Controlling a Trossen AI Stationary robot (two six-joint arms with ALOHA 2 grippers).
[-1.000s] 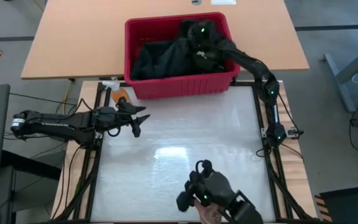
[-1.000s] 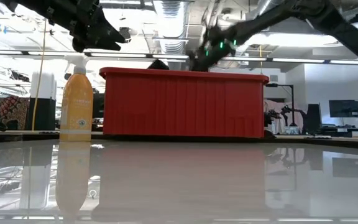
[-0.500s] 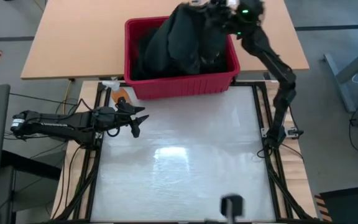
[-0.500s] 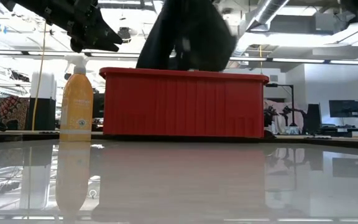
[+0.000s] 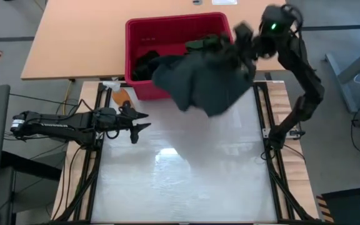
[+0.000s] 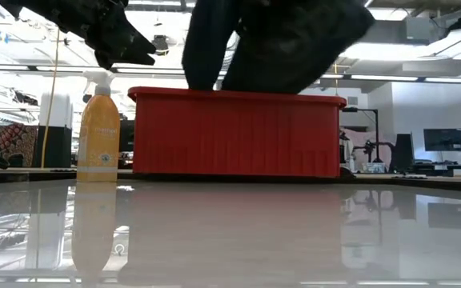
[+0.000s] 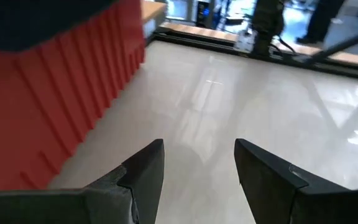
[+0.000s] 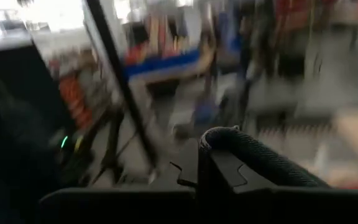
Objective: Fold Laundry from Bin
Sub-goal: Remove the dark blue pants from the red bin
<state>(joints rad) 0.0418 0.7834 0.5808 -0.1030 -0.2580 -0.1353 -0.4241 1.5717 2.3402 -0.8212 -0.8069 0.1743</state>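
Observation:
The red bin (image 5: 130, 56) stands at the table's far edge and also shows in the low view (image 6: 230, 132). Dark laundry (image 5: 144, 62) lies inside it. My right gripper (image 5: 242, 39) is raised above the bin's right end and is shut on a dark grey garment (image 5: 208, 84). The garment spreads out below it over the bin's front right corner and the table's far part, and shows above the bin in the low view (image 6: 270, 40). My left gripper (image 5: 141, 127) hovers open and empty near the bin's front left corner; it also shows in its wrist view (image 7: 197, 155). My right gripper holds the dark grey garment by a bunched part near its upper end (image 5: 233, 47), which shows as a rolled fold (image 8: 253, 158) at the fingers. The cloth hides the exact place of contact. The garment hangs slack below the gripper; whether it touches the bin's rim cannot be told.
An orange spray bottle (image 5: 120, 95) stands at the bin's front left corner, close to my left gripper; it also shows in the low view (image 6: 98, 136). The glossy white table (image 5: 186, 175) stretches toward the near edge. A wooden tabletop (image 5: 74, 37) lies behind the bin.
My right gripper has risen out of the bin with the dark grey garment, then swung toward the table's right and near side. The garment has been lifted out of the bin and now hangs spread over the bin's front right corner.

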